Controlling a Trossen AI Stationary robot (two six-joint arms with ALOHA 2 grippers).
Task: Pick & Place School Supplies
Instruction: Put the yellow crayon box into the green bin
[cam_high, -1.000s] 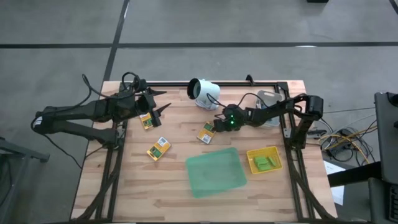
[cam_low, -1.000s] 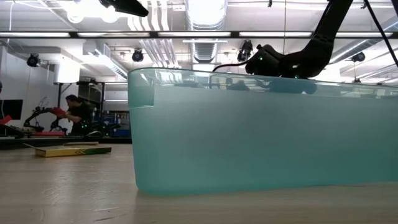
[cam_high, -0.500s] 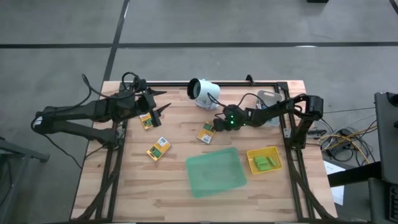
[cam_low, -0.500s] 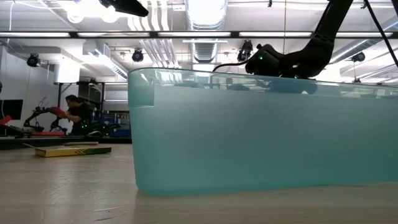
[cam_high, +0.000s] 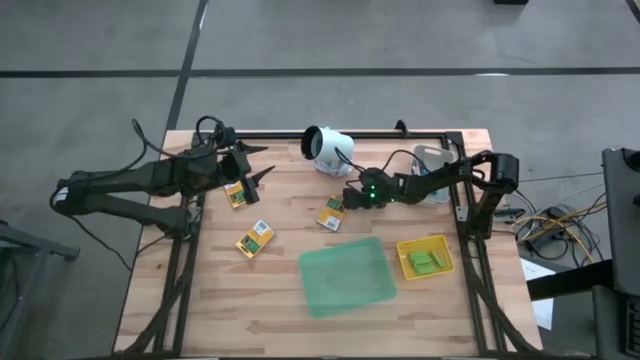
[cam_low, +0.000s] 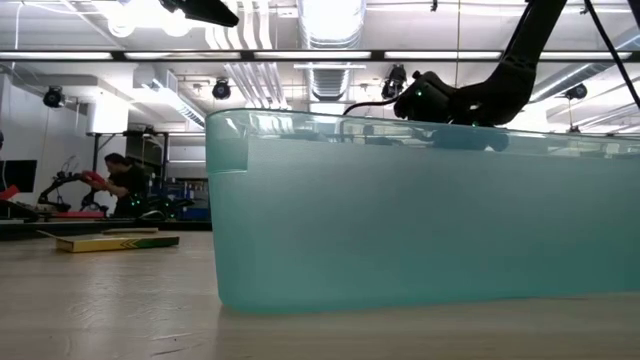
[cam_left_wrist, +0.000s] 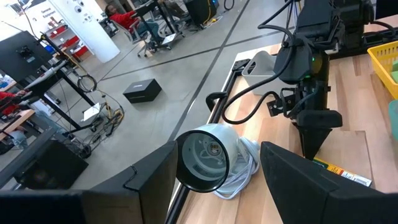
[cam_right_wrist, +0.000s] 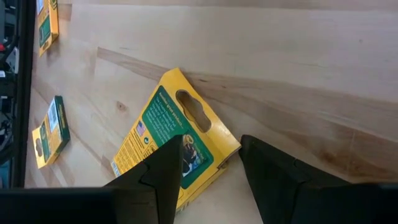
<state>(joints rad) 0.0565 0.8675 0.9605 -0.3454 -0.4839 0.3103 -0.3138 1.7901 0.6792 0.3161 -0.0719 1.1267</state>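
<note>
Wooden worktop, barely altered from a second ago. Right gripper lowered over middle packet, fingers spread astride its corner, narrowing slightly; not yet pinching. Left gripper parked spread near far-left packet. Third packet lying apart, green blocks already in yellow tray. Grasp likely imminent.

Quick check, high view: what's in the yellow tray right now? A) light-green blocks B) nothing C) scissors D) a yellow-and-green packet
A: the light-green blocks lie inside the yellow tray, while all three packets are on the bare wood: one by the left gripper, one further toward the front edge, and one under the right gripper.
</note>
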